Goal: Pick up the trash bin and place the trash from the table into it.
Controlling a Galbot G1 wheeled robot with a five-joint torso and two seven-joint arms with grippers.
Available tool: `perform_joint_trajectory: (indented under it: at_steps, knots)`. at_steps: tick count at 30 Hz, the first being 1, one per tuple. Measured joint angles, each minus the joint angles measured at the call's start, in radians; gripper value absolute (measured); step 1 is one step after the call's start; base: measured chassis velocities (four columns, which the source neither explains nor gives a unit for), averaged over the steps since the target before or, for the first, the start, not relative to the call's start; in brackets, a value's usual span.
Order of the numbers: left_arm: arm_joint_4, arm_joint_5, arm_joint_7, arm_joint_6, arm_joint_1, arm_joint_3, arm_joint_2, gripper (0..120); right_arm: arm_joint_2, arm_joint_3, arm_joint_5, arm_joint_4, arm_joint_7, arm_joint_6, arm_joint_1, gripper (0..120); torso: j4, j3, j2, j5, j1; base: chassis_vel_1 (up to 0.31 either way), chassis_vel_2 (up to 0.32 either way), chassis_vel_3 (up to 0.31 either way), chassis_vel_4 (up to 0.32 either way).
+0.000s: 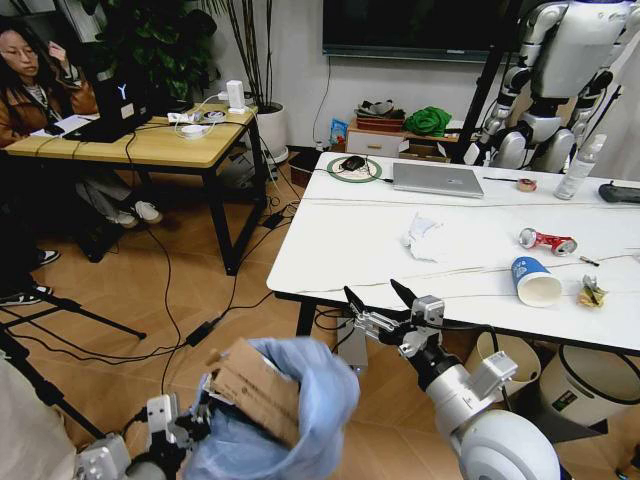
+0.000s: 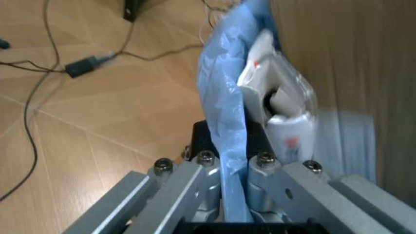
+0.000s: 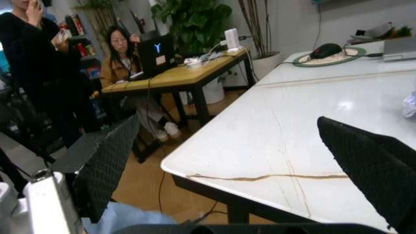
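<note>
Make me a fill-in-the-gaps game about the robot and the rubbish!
1. The left gripper pinches the light-blue bag of the small trash bin, with brown ____ inside.
2. The right gripper's jaws are ____.
3. The crushed red can lies on the white marble ____.

Answers: cardboard; open; table

The left gripper (image 1: 195,415) sits at the lower left of the head view, its fingers (image 2: 201,170) clamped together. The right gripper (image 1: 382,297) reaches up from the lower right toward centre frame, its black pads (image 3: 107,163) spread wide apart
</note>
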Motion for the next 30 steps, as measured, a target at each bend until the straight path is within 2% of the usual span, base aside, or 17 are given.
perform_joint_trajectory:
  at_steps: [10, 15, 17, 19, 23, 27, 28, 30]
  knots:
    - [0.006, 0.007, 0.007, -0.008, -0.012, 0.014, -0.014, 0, 0.019, 0.039, -0.026, -0.010, 0.014, 0.003, -0.026, 100, 0.0000, 0.000, 0.000, -0.0002, 0.000, 0.000, 0.000, 0.000, 0.000]
    - [0.007, 0.013, 0.009, -0.010, -0.018, 0.020, -0.031, 0, 0.037, 0.085, -0.015, -0.030, 0.115, -0.135, 0.024, 100, 0.0000, 0.000, 0.000, 0.0000, 0.000, 0.000, 0.000, 0.000, 0.000]
    - [0.009, 0.017, 0.011, -0.011, -0.018, 0.021, -0.038, 0, 0.039, 0.113, -0.013, -0.050, 0.178, -0.235, 0.066, 100, 0.0001, 0.000, 0.000, 0.0001, 0.000, 0.000, 0.000, 0.000, 0.000]
    - [0.010, 0.019, 0.013, -0.014, -0.020, 0.019, -0.045, 0, 0.030, 0.133, -0.027, -0.086, 0.196, -0.284, 0.109, 100, 0.0001, 0.000, 0.000, 0.0000, 0.000, 0.000, 0.000, 0.000, 0.000]
    - [0.009, 0.020, 0.014, -0.014, -0.018, 0.016, -0.054, 0, 0.023, 0.144, -0.038, -0.156, 0.185, -0.314, 0.187, 100, -0.0003, 0.000, 0.000, 0.0000, 0.000, 0.000, 0.000, 0.000, 0.000]
    - [0.004, 0.028, 0.017, -0.016, -0.010, 0.007, -0.067, 0, 0.022, 0.113, -0.078, -0.301, 0.176, -0.348, 0.380, 100, 0.0002, 0.000, 0.000, 0.0002, 0.000, 0.000, 0.000, 0.000, 0.000]
    - [0.004, 0.028, 0.017, -0.016, -0.010, 0.007, -0.067, 0, 0.022, 0.113, -0.078, -0.301, 0.176, -0.348, 0.380, 100, 0.0002, 0.000, 0.000, 0.0002, 0.000, 0.000, 0.000, 0.000, 0.000]
    - [0.002, 0.030, 0.022, -0.017, -0.009, 0.004, -0.074, 0, 0.024, 0.083, -0.082, -0.380, 0.173, -0.362, 0.473, 100, 0.0003, 0.000, 0.000, -0.0005, 0.000, 0.000, 0.000, 0.000, 0.000]
